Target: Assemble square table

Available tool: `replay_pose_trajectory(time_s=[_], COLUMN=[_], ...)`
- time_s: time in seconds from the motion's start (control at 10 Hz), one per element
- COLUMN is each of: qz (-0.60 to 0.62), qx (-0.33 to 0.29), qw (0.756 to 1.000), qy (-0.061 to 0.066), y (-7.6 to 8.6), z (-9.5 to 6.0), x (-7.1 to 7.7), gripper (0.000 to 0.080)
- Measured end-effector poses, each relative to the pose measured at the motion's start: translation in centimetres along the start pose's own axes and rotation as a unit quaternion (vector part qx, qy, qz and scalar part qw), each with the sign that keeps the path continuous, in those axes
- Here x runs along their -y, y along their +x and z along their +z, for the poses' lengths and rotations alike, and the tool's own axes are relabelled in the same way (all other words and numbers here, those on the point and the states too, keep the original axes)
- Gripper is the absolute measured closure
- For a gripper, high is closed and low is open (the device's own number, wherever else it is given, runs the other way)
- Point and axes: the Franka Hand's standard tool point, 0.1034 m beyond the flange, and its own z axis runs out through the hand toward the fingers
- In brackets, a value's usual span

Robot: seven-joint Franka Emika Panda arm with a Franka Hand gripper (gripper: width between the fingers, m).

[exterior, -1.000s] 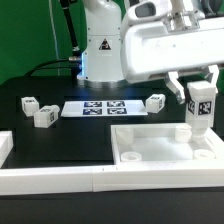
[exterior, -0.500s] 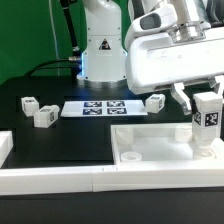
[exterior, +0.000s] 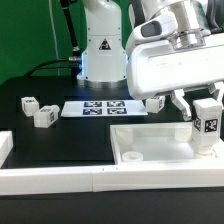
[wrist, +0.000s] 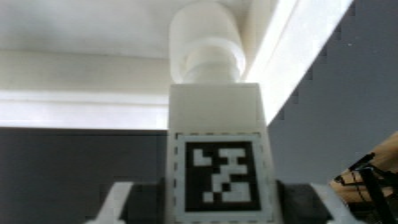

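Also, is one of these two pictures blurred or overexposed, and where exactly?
Wrist view: the held leg and its tag are fairly sharp, while everything behind is soft and washed out. Exterior view: evenly lit, slightly soft overall; the white arm housing looks glary with little detail.

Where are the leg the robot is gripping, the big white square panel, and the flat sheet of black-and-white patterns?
gripped leg (exterior: 208,122): exterior view, on its tagged front face.
square panel (exterior: 160,147): exterior view, on the bare inner surface.
marker board (exterior: 98,108): exterior view, at the middle of the sheet.
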Motion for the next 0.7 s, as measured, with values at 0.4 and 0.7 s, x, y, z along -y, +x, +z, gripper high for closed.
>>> replay_pose_trajectory(time_s=[0.4,0.7], qz=[0.026,0.034], qx=[0.001,0.009], qw=[1.0,0.999], qy=[-0.013,-0.019], y=[-0.83,-1.12], z=[0.48,0.58], x=[0.16,0.17], gripper=[0.051,0.0509])
